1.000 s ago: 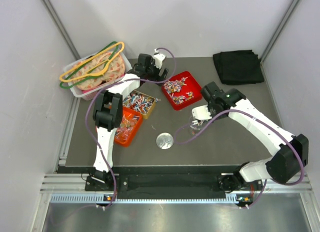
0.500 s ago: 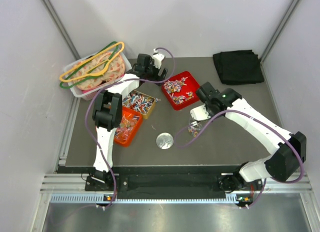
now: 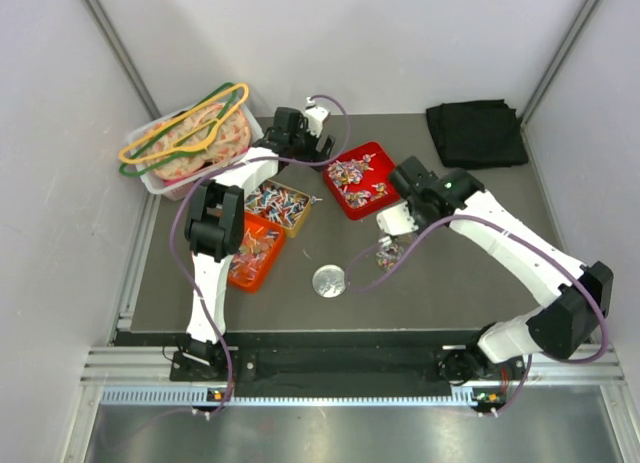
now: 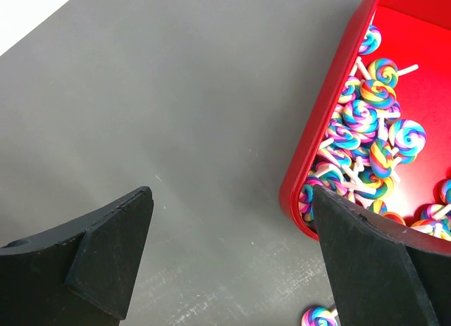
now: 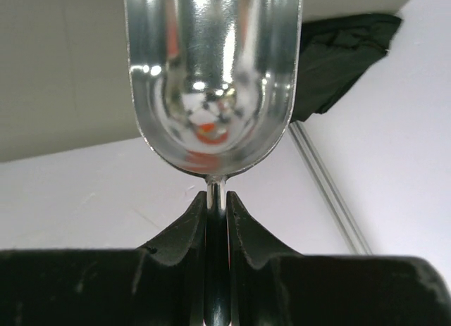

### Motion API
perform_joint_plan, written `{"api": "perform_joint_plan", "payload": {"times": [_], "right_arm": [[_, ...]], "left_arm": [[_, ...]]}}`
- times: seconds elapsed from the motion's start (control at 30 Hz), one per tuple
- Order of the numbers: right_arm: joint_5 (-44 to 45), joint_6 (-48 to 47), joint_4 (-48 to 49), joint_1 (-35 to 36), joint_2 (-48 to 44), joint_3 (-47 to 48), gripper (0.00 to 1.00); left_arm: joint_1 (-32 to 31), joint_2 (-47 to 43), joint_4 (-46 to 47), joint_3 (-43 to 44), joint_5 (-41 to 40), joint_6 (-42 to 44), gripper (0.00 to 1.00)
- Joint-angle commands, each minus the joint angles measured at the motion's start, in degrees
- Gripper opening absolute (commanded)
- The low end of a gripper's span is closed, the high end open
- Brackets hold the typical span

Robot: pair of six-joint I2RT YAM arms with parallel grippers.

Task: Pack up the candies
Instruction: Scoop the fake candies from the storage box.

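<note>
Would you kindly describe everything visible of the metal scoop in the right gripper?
The scoop is polished, mirror-bright metal, with a rounded, trough-shaped bowl narrowing to a thin flat stem. The right gripper is shut on that stem, its black fingers pressing it from both sides. The bowl points away from the wrist, mirrors a red-orange spot and looks empty. Nothing else visibly touches it.

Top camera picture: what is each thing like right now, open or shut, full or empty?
left gripper: open, holding nothing.
right gripper: shut on the scoop's handle.
scoop: held, no candy seen in it.
red tray: partly filled with candies.
yellow tray: holds candies.
orange tray: holds candies.
black cloth: folded, lying flat.
</note>
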Motion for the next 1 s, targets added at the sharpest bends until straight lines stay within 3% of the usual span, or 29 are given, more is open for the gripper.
{"api": "perform_joint_plan", "payload": {"times": [0.0, 0.07, 0.33, 0.47, 0.73, 0.97], "right_arm": [[-7.4, 3.1, -1.9, -2.2, 0.2, 10.8, 0.00], [-9.4, 3.0, -0.7, -3.3, 0.7, 13.2, 0.00], [-9.2, -0.6, 24.1, -8.5, 9.4, 11.3, 0.00], [-10.0, 0.3, 28.4, -11.1, 21.0, 19.9, 0.00], [-13.9, 3.4, 33.8, -14.0, 31.8, 28.3, 0.00], [-14.9, 0.9, 42.7, -15.6, 32.8, 21.5, 0.00]], "left_arm": [[0.5, -2.6, 3.0, 1.8, 1.5, -0.9, 0.99], [0.5, -2.2, 3.2, 2.3, 2.2, -1.1, 0.99], [0.5, 1.1, 1.7, 7.0, 5.7, -2.2, 0.99], [0.1, 3.4, 0.3, 9.4, 5.4, -0.7, 0.98], [0.3, 4.2, -2.9, 9.8, 4.0, 1.6, 0.92], [0.5, 3.5, -4.1, 8.4, 5.4, 2.3, 0.77]]}}
